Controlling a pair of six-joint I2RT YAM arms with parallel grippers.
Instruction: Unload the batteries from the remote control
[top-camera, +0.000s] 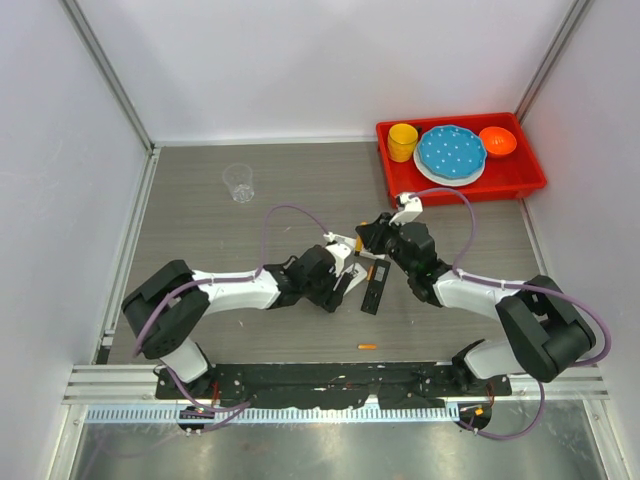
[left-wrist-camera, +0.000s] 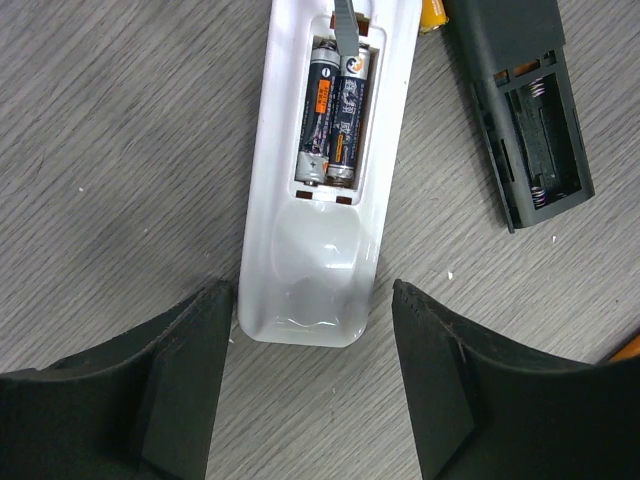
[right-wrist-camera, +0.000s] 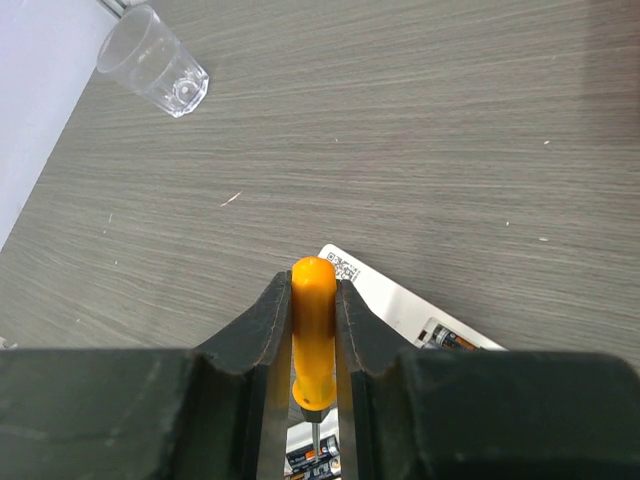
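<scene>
A white remote control (left-wrist-camera: 318, 200) lies face down with its back compartment open. Two dark grey batteries (left-wrist-camera: 335, 110) sit side by side inside it. My left gripper (left-wrist-camera: 312, 310) is open, its fingers either side of the remote's near end with a gap on each side. My right gripper (right-wrist-camera: 313, 290) is shut on an orange-handled tool (right-wrist-camera: 314, 330), whose thin metal tip points down at the batteries (right-wrist-camera: 315, 462); the tip (left-wrist-camera: 345, 30) reaches into the compartment's far end. One orange battery (top-camera: 367, 346) lies loose near the table's front.
A black remote (left-wrist-camera: 525, 110) with an empty compartment lies right of the white one. A clear cup (top-camera: 238, 182) stands at the back left. A red tray (top-camera: 530, 180) at the back right holds a yellow cup, a blue plate and an orange bowl.
</scene>
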